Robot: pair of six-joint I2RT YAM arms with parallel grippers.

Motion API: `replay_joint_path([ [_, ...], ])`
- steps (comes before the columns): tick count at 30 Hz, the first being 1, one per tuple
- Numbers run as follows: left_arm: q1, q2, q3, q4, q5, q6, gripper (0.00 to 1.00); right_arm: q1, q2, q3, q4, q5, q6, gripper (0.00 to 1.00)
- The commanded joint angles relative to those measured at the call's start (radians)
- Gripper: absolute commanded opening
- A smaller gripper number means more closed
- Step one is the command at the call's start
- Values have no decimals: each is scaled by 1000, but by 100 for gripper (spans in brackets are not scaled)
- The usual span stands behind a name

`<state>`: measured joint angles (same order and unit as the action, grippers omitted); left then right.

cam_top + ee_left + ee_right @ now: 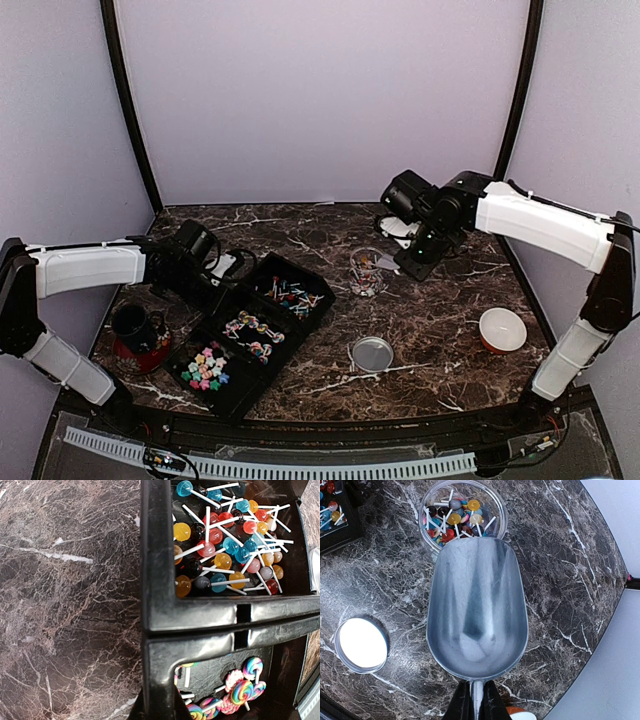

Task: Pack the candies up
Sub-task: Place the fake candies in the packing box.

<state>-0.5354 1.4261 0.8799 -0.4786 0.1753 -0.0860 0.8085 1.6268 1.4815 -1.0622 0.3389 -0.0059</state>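
Table: a dark brown marble top veined in white, with pale walls round it.
Tray: a black tray of three compartments lies slantwise on the left half of the table. One end points far and toward the middle, the other near and left.
Candies: the candies are in two places, most of them in the tray and some in the jar.
Far compartment: ball lollipops on white sticks, in blue, red, yellow, orange and dark.
Middle compartment: swirl lollipops in mixed stripes.
Near compartment: star-shaped sweets in pink, green and yellow.
Glass jar: the glass jar stands upright and open just right of the tray's far end. A heap of mixed candies, with ball lollipops on top, lies in it.
Scoop: a metal scoop with a bare bowl has its front lip at the jar's rim. I cannot tell whether metal touches glass.
Right gripper: the right gripper has its jaws drawn narrow on the scoop's thin handle, one finger on each side.
Left gripper: the left gripper sits at the tray's far-left long wall, by the divider between the far and middle compartments. Its jaws are closed. I cannot tell whether they pinch the wall.
Lid: a round lid lies flat on the marble, nearer than the jar and apart from it.
Bowl: a bowl, orange outside and white inside, stands on the right, well apart from the jar.
Mug: a black mug stands left of the tray with something red beneath it.
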Motion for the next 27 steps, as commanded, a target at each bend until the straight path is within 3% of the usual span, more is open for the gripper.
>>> replay_joint_path([
  [1, 3, -55, 31, 53, 58, -21, 0, -7, 0, 66, -37, 34, 4, 0],
  [14, 5, -27, 35, 48, 98, -23, 0, 153, 48, 200, -28, -64, -55, 0],
  [20, 33, -9, 11, 89, 220, -49, 0, 178, 65, 248, 39, -62, -31, 0],
  [27, 113, 55, -31, 177, 474, -135, 0, 179, -24, 211, 206, -141, 11, 0],
])
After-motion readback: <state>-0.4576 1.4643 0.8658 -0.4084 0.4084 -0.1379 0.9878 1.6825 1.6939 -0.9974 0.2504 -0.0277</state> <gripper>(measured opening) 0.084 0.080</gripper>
